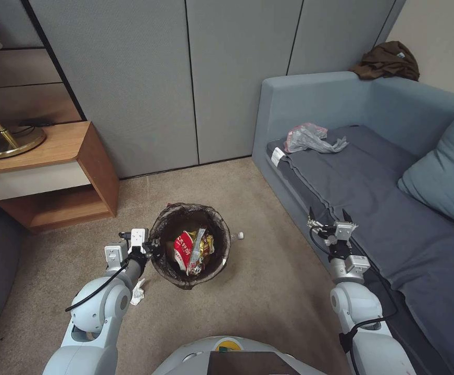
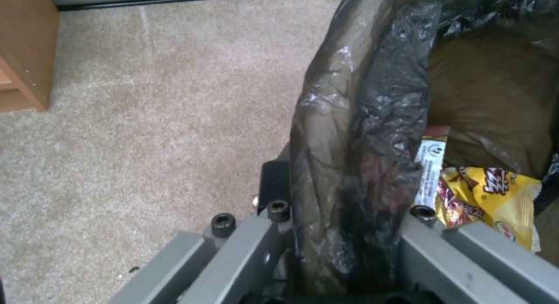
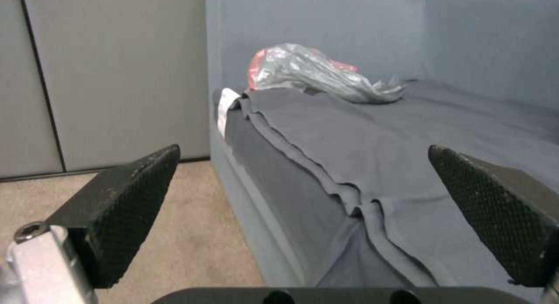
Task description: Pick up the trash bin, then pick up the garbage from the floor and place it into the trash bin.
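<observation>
Bin [image 1: 190, 245] sits on the carpet near the robot, its lined rim clamped in the left claw [image 1: 154, 245] so it travels along. Snack bags [image 1: 193, 251] lie inside. Right claw [image 1: 331, 217] hovers apart over the sofa's [image 1: 341, 177] edge, empty.

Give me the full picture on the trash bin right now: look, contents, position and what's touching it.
The trash bin is a small round bucket lined with a crinkled, glossy dark brown-black bag folded over its rim. It stands upright on the beige carpet between the wooden side table and the sofa. Inside lie a red-and-white snack bag and a yellow wrapper. The left gripper is clamped on its near-left rim, one finger inside, one outside.
</observation>
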